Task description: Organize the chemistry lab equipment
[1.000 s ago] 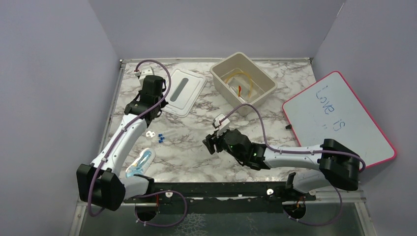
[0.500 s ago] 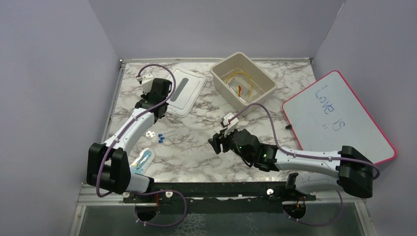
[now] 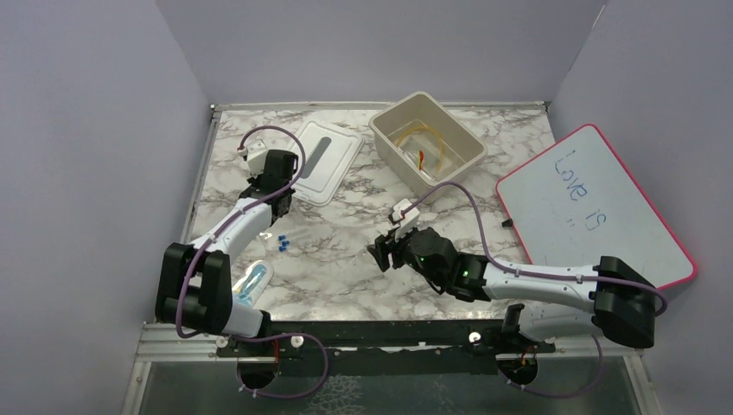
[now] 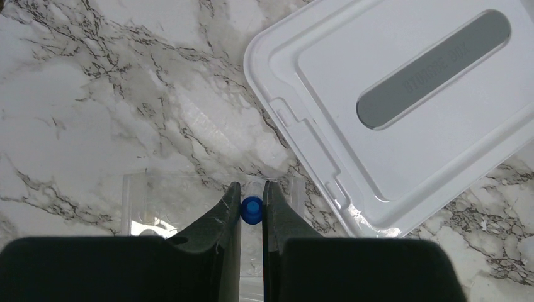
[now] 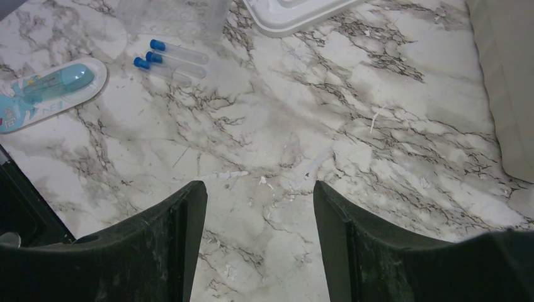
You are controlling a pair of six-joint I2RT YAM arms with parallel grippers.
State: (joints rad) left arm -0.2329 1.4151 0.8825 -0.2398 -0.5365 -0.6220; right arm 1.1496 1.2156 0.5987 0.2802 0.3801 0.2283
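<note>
My left gripper [image 4: 252, 192] is shut on a small blue-capped tube [image 4: 252, 209] and holds it over a clear plastic rack [image 4: 182, 201] beside the white lid [image 4: 409, 107]. In the top view it [image 3: 275, 206] is near the lid's front left corner. Three more blue-capped tubes [image 5: 170, 53] lie on the marble, seen from above as small blue dots [image 3: 283, 243]. A clear packet with a blue item [image 3: 246, 285] lies at the front left. My right gripper [image 5: 259, 189] is open and empty over bare marble at mid table [image 3: 380, 255]. The amber tubing [image 3: 435, 143] and red-tipped dropper [image 3: 421, 158] lie in the beige bin [image 3: 467, 138].
The white lid [image 3: 321, 160] lies flat left of the bin. A pink-edged whiteboard [image 3: 596, 207] leans at the right. The packet also shows in the right wrist view [image 5: 47, 88]. Grey walls close in the table on three sides.
My left gripper has moved from the lid's far left edge toward me and down, to just over the clear rack. My right arm shifted slightly right, then stayed still.
</note>
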